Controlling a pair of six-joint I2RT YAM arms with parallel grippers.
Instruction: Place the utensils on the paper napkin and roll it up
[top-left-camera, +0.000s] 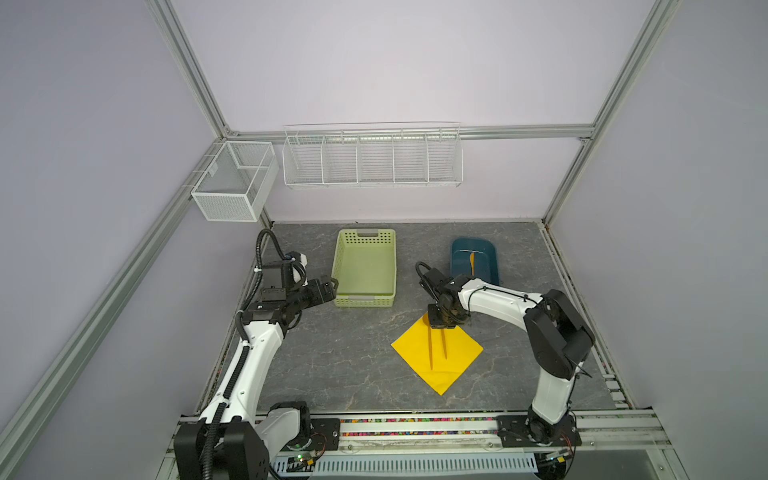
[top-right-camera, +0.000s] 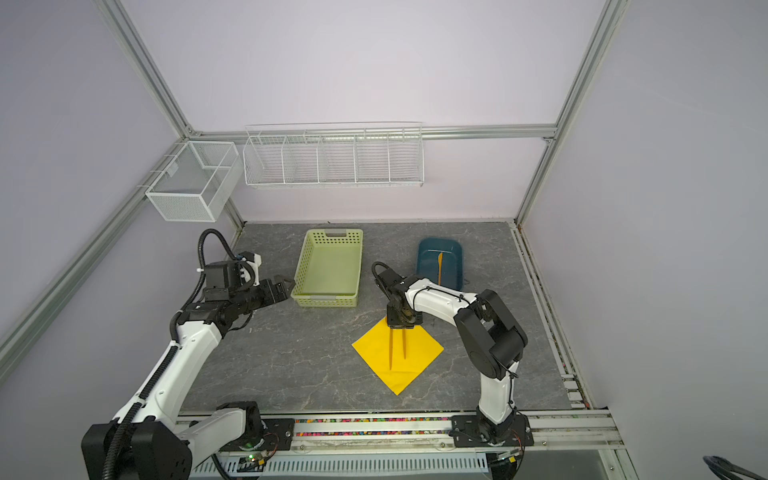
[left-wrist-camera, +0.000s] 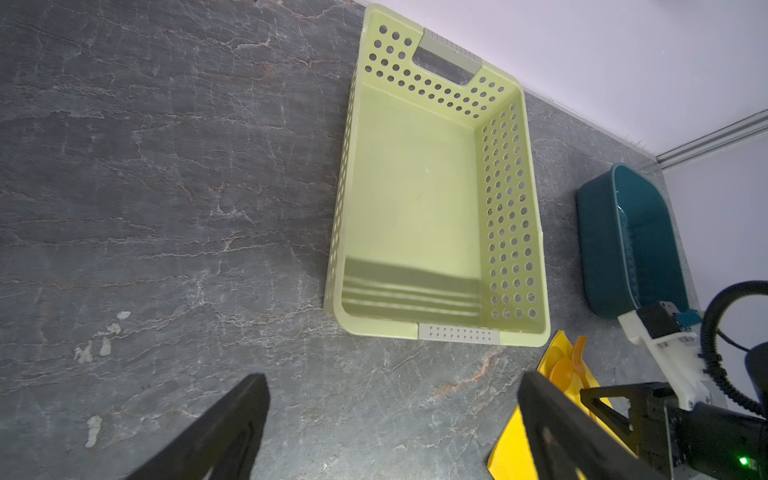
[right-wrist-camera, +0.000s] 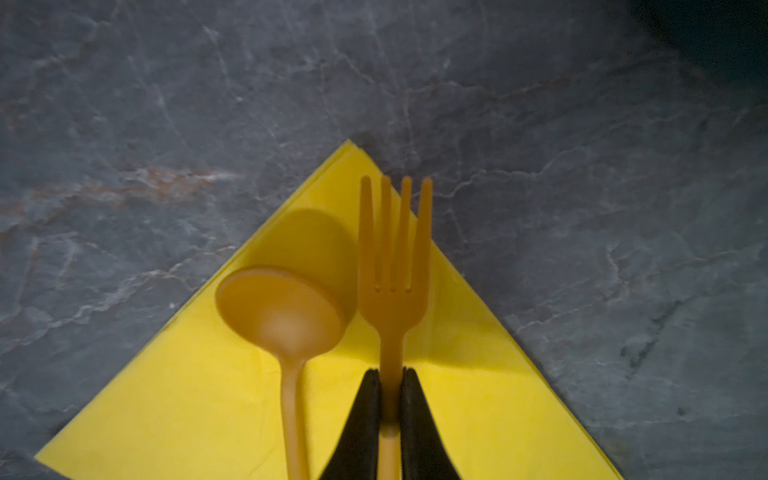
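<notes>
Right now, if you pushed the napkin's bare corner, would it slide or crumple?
Likely crumple: the napkin looks like thin, layered paper, floppy and light. The spoon lying on it probably pins the middle, so a free corner should fold rather than slide.

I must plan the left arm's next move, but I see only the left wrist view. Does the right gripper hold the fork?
Observer: Yes. The right gripper is shut on the fork, just below its tines, over the napkin.
Operator: I count two utensils here. Where is the third?
Observer: The knife lies alone inside the dark teal tub.
Operator: And the round one beside the fork, is it free?
Observer: Yes. The spoon lies on the napkin, handle parallel to the fork's, nothing gripping it.
</notes>
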